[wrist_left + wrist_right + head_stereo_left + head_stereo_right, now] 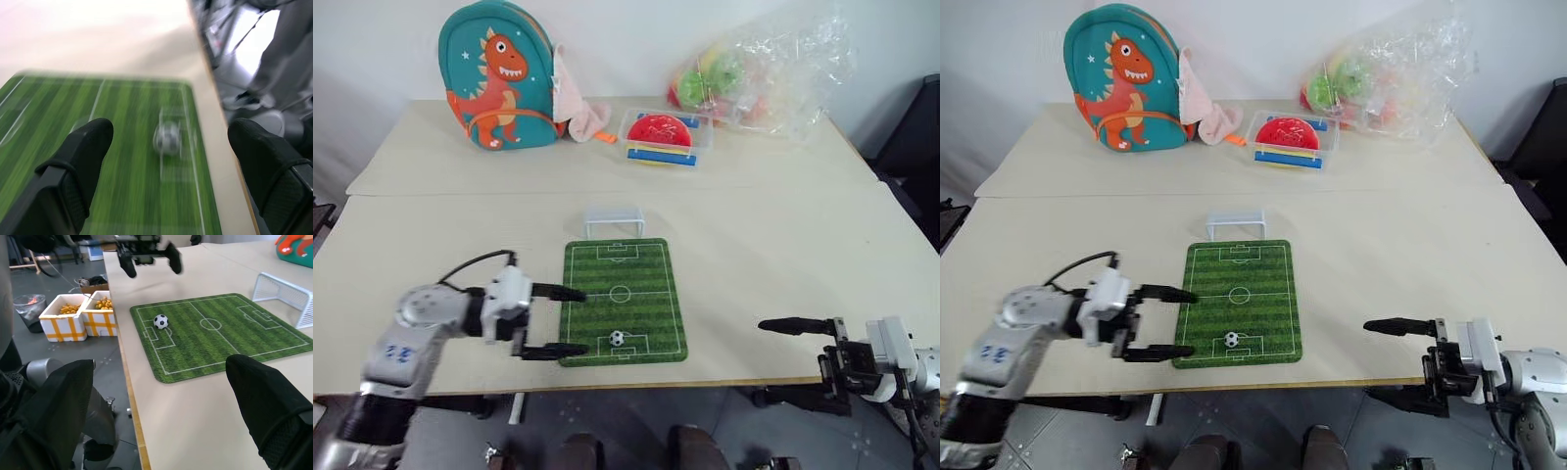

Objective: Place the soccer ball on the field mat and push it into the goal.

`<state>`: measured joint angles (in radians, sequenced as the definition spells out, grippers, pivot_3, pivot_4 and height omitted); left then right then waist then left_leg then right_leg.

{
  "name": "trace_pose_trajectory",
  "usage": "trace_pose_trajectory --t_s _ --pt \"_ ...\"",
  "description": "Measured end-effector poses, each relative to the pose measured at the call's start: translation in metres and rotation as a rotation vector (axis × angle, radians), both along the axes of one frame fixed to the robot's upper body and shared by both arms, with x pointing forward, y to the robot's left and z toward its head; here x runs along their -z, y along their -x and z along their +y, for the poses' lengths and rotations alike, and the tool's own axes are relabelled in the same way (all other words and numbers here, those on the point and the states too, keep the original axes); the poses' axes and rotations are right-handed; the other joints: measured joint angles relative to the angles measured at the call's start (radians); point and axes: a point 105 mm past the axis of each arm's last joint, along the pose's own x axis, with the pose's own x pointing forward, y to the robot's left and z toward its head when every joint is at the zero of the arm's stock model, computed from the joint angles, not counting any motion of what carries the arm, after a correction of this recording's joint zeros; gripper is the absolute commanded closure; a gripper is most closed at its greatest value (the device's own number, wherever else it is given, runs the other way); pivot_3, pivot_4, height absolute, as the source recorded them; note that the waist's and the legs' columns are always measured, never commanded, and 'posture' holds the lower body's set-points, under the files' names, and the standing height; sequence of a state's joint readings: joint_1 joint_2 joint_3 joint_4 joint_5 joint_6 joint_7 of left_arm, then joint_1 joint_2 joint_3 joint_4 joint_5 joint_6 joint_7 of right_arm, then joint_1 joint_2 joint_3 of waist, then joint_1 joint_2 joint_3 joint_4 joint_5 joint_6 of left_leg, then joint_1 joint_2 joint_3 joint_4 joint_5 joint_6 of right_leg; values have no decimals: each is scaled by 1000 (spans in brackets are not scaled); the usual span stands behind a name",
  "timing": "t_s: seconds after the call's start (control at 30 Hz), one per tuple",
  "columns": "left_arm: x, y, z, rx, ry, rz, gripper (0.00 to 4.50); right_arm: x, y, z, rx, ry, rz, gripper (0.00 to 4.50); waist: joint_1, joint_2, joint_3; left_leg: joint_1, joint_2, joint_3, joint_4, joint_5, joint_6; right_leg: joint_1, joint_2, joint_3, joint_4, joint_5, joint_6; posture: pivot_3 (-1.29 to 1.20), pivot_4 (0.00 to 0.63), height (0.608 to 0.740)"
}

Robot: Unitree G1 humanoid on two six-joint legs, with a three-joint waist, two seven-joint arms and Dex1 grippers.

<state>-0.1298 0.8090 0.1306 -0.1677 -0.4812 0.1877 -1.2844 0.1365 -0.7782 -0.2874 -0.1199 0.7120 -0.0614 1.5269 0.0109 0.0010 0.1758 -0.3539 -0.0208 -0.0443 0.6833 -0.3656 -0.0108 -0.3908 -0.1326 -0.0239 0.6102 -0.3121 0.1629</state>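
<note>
The soccer ball (617,338) already sits on the field mat (646,294), in the near penalty box, so placing looks done; pushing it up the pitch into the goal (613,220) remains. My left gripper (570,321) hangs beside the mat, fingers apart and empty. My right gripper (1393,362) waits open off the pale tabletop (783,245) edge. A dinosaur backpack (499,76) stands by the wall.
</note>
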Motion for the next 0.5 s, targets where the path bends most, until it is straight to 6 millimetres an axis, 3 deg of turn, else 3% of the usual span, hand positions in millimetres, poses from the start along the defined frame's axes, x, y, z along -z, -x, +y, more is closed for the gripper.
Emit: trace_pose_trajectory --t_s 0.1,0.2,0.27,0.43,0.5 --pt "10 14 22 -66 -16 43 1360 -2 -1 -1 5 -4 -9 0 0 0 0 0 0 0 0 0 0 0 -1 0 0 0 0 0 150 740" --pt "38 47 35 -95 -29 147 2286 -3 -2 -2 7 -5 -14 0 0 0 0 0 3 0 -2 -1 1 0 -2 1 -2 0 0 0 150 740" --pt "52 60 31 -115 5 187 2898 -3 -2 -4 17 -4 -13 0 8 0 0 0 3 0 -2 -1 1 0 -2 0 -3 0 0 0 150 740" --pt "48 62 13 -99 53 123 4423 -4 -2 -4 18 0 -25 0 17 0 0 1 2 -2 -1 -1 1 4 -2 0 -3 0 0 0 150 740" --pt "50 66 1 -65 72 128 4470 -1 -2 -8 33 5 -25 0 12 0 0 1 2 -1 -1 -1 1 4 -2 0 -4 0 0 0 150 740"
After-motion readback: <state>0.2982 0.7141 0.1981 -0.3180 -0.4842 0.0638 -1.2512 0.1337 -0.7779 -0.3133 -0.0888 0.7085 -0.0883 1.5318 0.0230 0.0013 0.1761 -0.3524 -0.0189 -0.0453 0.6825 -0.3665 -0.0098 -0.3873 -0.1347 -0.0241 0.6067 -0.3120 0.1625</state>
